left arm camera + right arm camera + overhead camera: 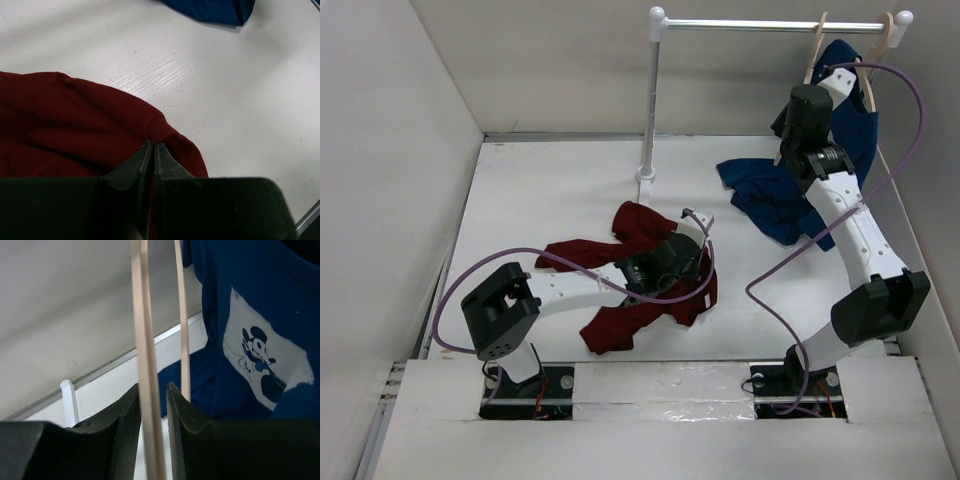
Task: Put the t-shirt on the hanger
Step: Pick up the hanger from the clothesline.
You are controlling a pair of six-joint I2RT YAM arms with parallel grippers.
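**Operator:** Where do I stand with this?

**Spotter:** Start at your left tool point(154, 150). Its jaws are pressed together on a fold at the edge of the red t-shirt point(75, 120), low over the desk point(225, 90). So you have cloth in a pinch, but the shirt lies crumpled on the desk in front of your left arm, well apart from the rail point(770, 24).

**Operator:** And my right side?

**Spotter:** Your right tool point(152, 390) is up at the rail. Its jaws stand a little apart, one on each side of the bare hanger's point(142, 315) wooden arm. A sliver of background shows beside the wood, so I cannot tell whether you are pinching it or only straddling it. The hanger hangs from the rail by its hook.

**Operator:** What's next to it?

**Spotter:** Just beside it hangs a second hanger point(181, 315) carrying the blue shirt point(250, 290) with the cartoon print, whose lower part spills onto the desk. That one is not yours, so keep to the bare one.

**Operator:** So how much is done?

**Spotter:** By my reckoning, very little. You have a hold on the shirt and a reach to the hanger, and that is all. The hanger is not in the shirt, and no part of the shirt is on either shoulder of it. You have yet to make sure of the hanger, bring it and the shirt together, work it in through the neck or hem, and seat both shoulders. The shirt is bunched, so I expect finding an opening will be the slow part.
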